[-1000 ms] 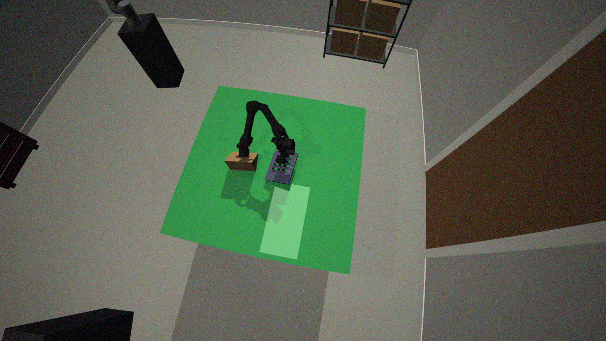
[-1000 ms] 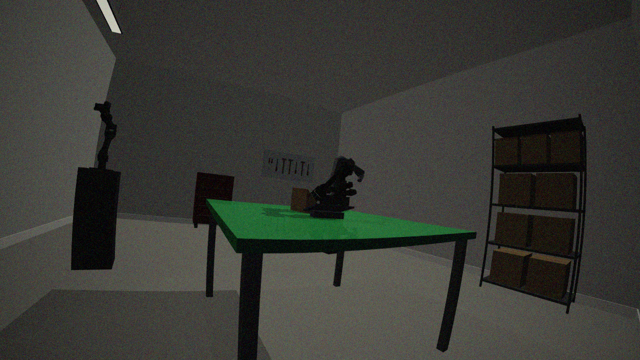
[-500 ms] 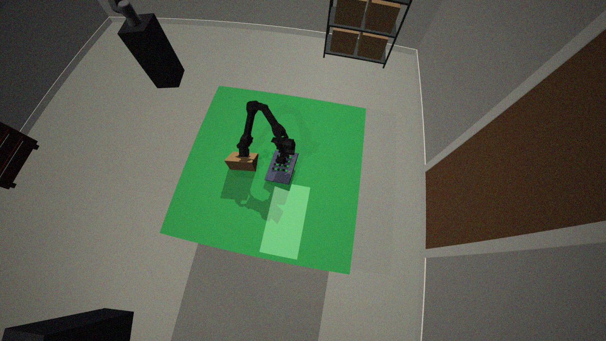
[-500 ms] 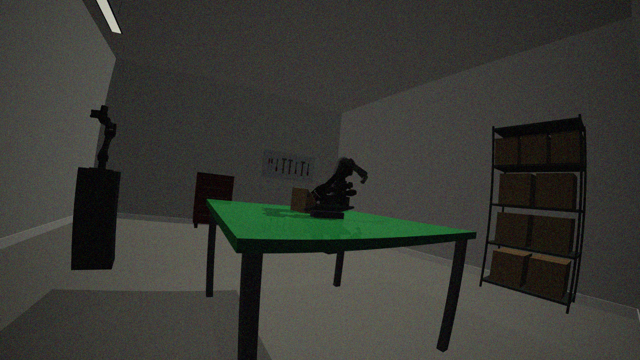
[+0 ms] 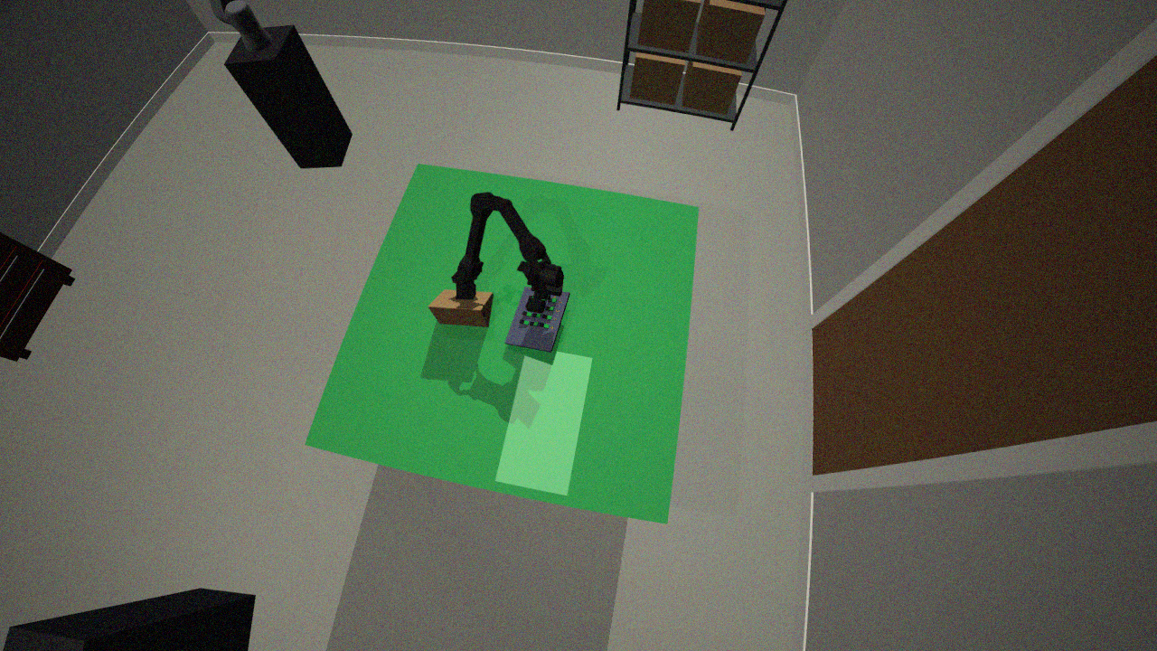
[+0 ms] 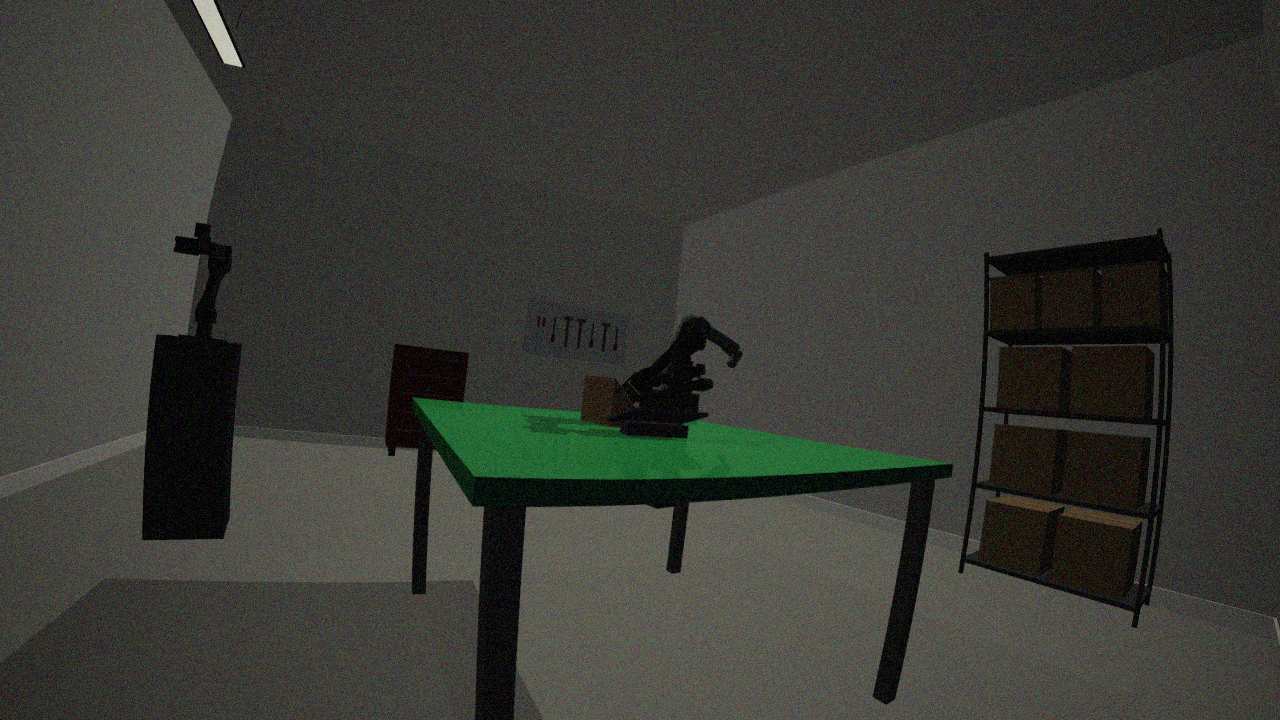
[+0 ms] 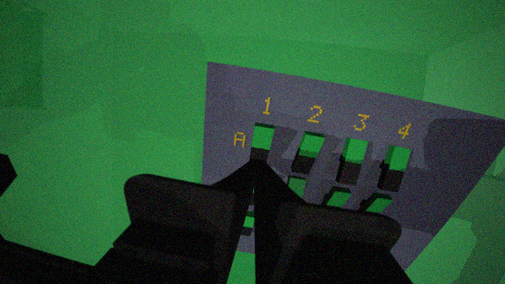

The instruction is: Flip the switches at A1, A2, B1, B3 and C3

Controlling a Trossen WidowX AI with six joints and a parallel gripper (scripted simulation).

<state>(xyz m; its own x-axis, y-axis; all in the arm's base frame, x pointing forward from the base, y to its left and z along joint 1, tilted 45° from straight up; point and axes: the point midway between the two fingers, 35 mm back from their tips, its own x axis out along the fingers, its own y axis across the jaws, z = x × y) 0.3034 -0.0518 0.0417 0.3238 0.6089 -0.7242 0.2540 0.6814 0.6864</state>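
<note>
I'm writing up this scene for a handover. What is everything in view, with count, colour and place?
Table: one, green top, dark legs, mid-room.
Switch panel: one, grey-purple with yellow labels, on the table beside the arm's base.
Rocker switches: green, in rows on the panel; four in row A, the nearer rows partly hidden.
Shelf rack: one, black, holding brown boxes, by the wall.
Cabinet: one, dark red, against the far wall.
Tool board: one, pale, on the far wall.
Pedestals: two, black, one carrying a second dark arm, at the left.
Base block: one, tan, under the arm.
Arm: one, black.
Pincer: one, black, shut, tip at A1's near end.
</note>
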